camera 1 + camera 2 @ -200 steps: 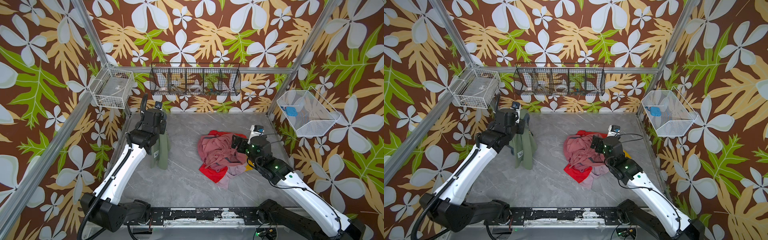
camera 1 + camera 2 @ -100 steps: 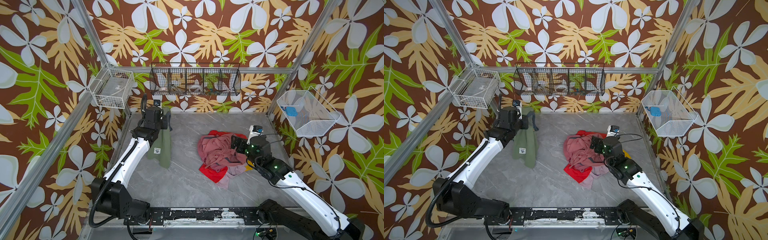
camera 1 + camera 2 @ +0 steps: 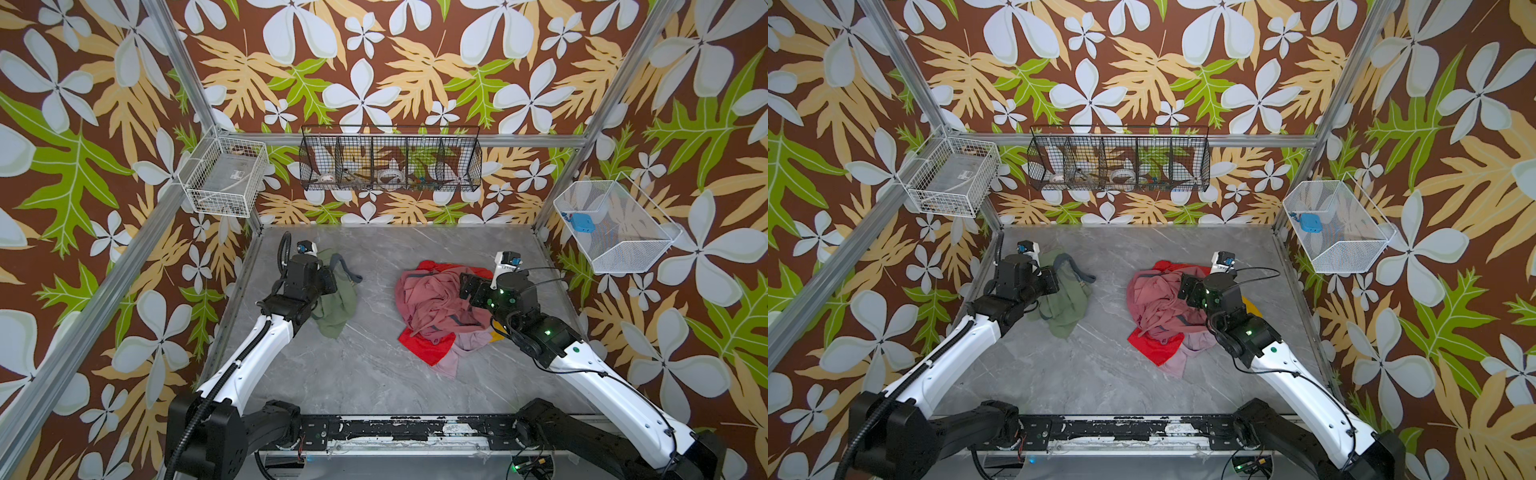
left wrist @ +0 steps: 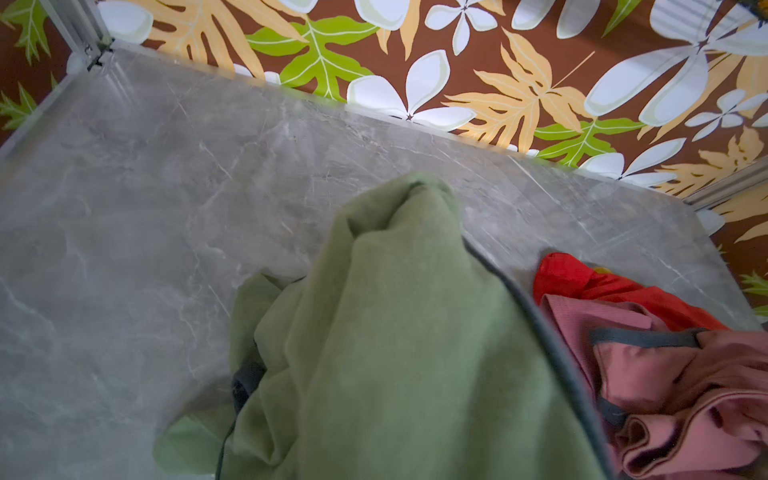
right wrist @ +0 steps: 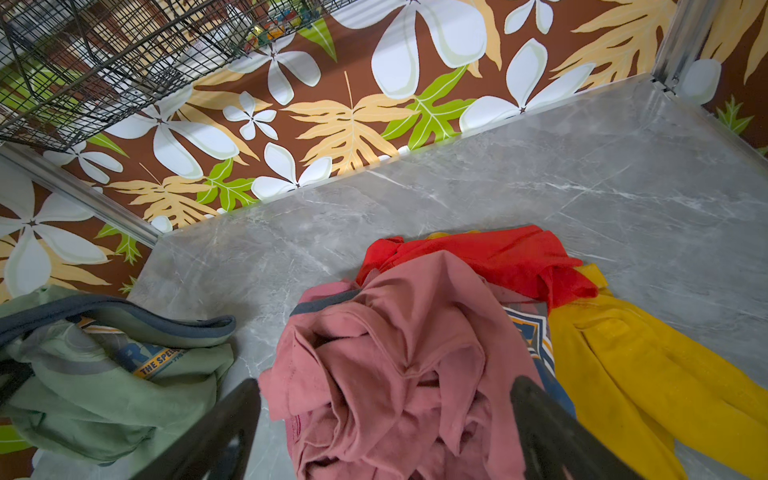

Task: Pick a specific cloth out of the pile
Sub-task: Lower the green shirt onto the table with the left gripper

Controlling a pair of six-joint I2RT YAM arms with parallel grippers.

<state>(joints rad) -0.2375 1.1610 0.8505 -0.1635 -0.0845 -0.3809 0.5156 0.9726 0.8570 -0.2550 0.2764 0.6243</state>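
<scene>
We are noting the left tool (image 3: 332, 279) pressed together on the cloth (image 3: 338, 305), sage green with grey-blue trim. The cloth is draping down onto the grey surface (image 3: 374, 374) at the left, well apart from the pile (image 3: 432, 303). The right tool (image 5: 384, 395) is hanging over the pile's dusty-pink garment (image 5: 395, 332), its fingers (image 5: 232, 424) spread wide, gripping nothing. A red piece (image 5: 498, 253) and a yellow piece (image 5: 644, 374) are lying against the pink.

The sage-green cloth (image 3: 337, 305) is crumpled at the far left of the grey table (image 3: 365, 374). Its grey-blue neck trim (image 3: 347, 266) loops out to the right, and the chest print (image 5: 156, 361) is partly folded under. Well apart on the right, the pile (image 3: 436, 303) lies heaped, mostly dusty pink with red, yellow and lilac edges.
</scene>
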